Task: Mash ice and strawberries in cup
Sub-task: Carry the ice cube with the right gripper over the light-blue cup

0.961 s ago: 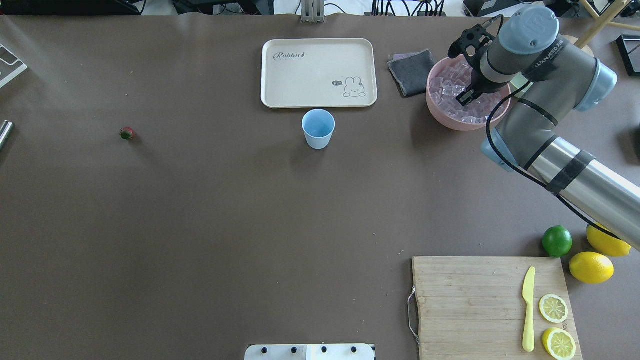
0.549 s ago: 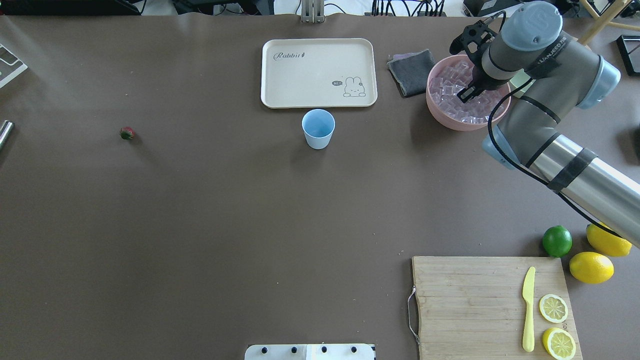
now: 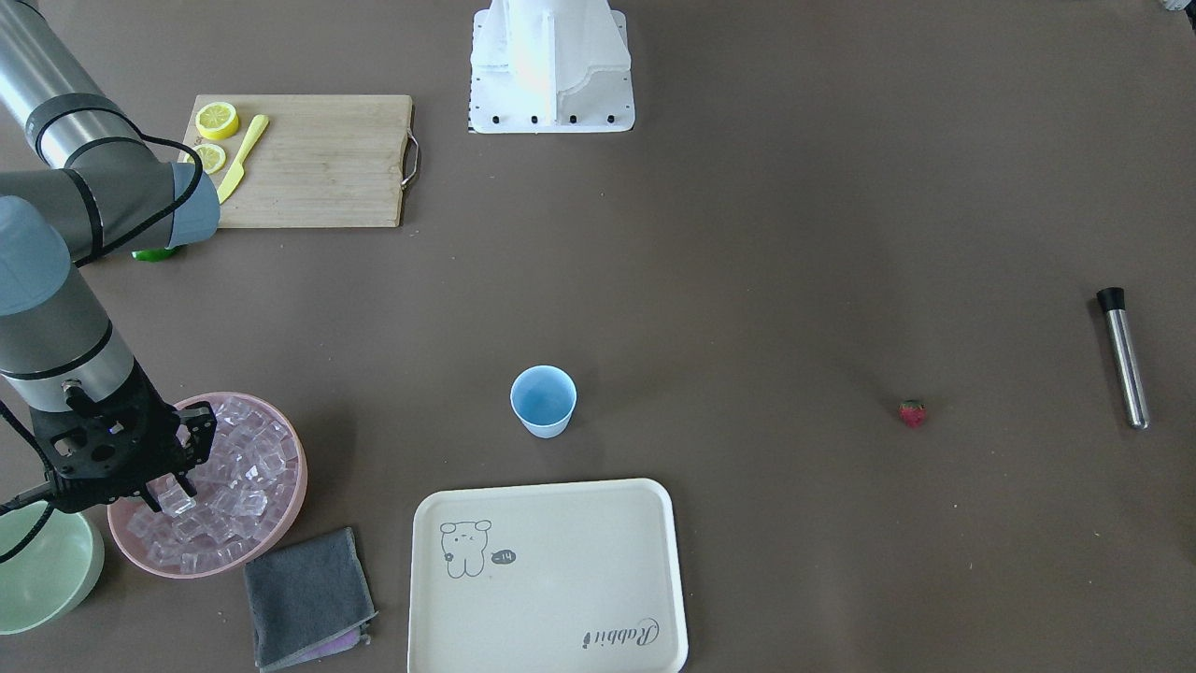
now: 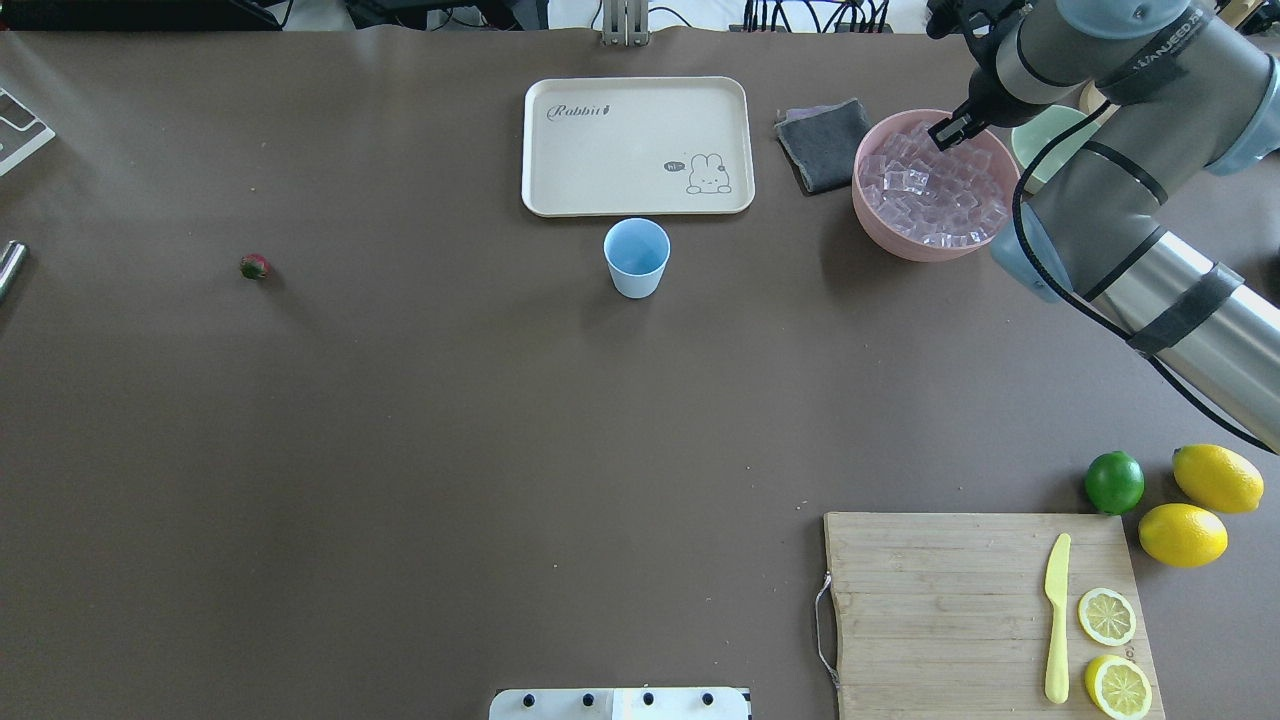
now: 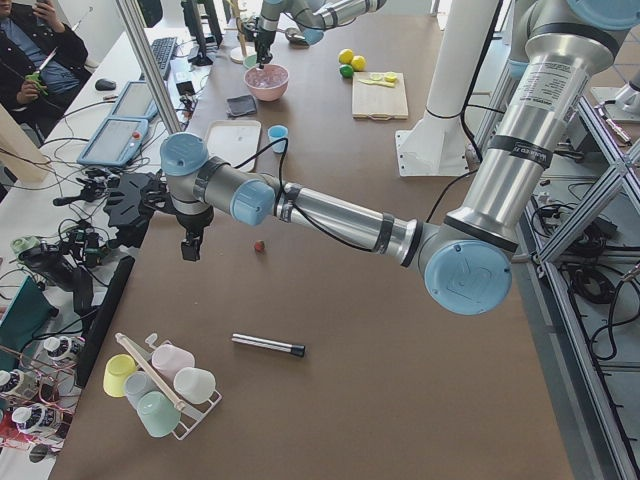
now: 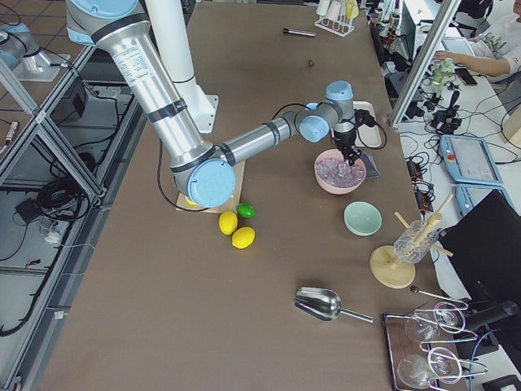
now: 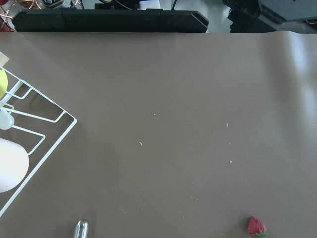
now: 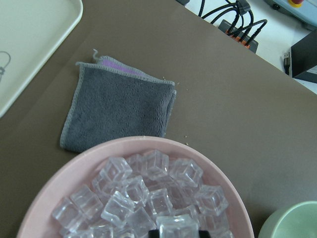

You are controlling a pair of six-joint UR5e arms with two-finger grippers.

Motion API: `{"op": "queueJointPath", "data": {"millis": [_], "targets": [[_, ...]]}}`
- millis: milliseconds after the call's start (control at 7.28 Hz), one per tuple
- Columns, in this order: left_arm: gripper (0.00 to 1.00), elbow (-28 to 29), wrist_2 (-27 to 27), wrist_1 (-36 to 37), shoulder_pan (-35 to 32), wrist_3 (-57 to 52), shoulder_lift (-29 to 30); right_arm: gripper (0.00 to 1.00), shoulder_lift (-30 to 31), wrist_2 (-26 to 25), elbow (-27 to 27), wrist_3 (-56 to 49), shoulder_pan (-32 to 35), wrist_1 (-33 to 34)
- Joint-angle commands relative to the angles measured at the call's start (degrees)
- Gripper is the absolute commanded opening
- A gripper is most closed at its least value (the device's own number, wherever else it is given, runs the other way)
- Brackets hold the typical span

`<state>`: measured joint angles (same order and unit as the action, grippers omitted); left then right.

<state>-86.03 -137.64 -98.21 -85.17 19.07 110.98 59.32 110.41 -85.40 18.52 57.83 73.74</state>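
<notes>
Well to the left of the empty cup point(image 4: 636, 257) the strawberry point(image 4: 254, 266) lies untouched, while farther back on the cup's right the right gripper point(image 4: 945, 130) has risen since a second ago off the pink bowl point(image 4: 925, 250)'s pile, fingers clamped on one ice cube point(image 8: 176, 225), so a carry to the cup likely follows; whether the left gripper point(image 5: 189, 248) is open cannot be told.

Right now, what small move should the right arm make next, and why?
Probably lift a little and swing toward the cup. The right jaws appear closed on an ice cube just above the pink bowl, and the cup looks empty.
</notes>
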Motion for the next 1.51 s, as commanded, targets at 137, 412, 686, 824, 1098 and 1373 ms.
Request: {"op": "queueJointPath", "data": {"millis": [137,412,686,824,1098,1373], "targets": [[0.98,-1.2,-0.1,0.1,0.0,0.0,0.4,0.00,-5.0,-0.1,-3.8,14.6,-3.0,0.0],[0.98,-1.1,0.0,0.0,0.2,-0.1,0.4,0.00,-8.6,-1.9,-3.2,20.7,-7.0,0.2],[0.98,-1.2,0.0,0.1,1.3,0.0,0.3,0.00,-11.0,-11.4,-3.2,25.8,-13.9,0.1],[0.98,-1.3,-0.3,0.1,1.4,0.0,0.4,0.00,-11.9,-13.9,-3.2,26.6,-16.7,0.2],[0.98,-1.8,-0.5,0.1,1.4,0.1,0.0,0.00,-12.2,-18.5,-3.1,28.2,-21.3,-0.1],[0.98,-2.6,-0.5,0.2,1.4,0.2,-0.5,0.00,-13.4,-20.1,-2.3,28.7,-23.2,0.2]]}}
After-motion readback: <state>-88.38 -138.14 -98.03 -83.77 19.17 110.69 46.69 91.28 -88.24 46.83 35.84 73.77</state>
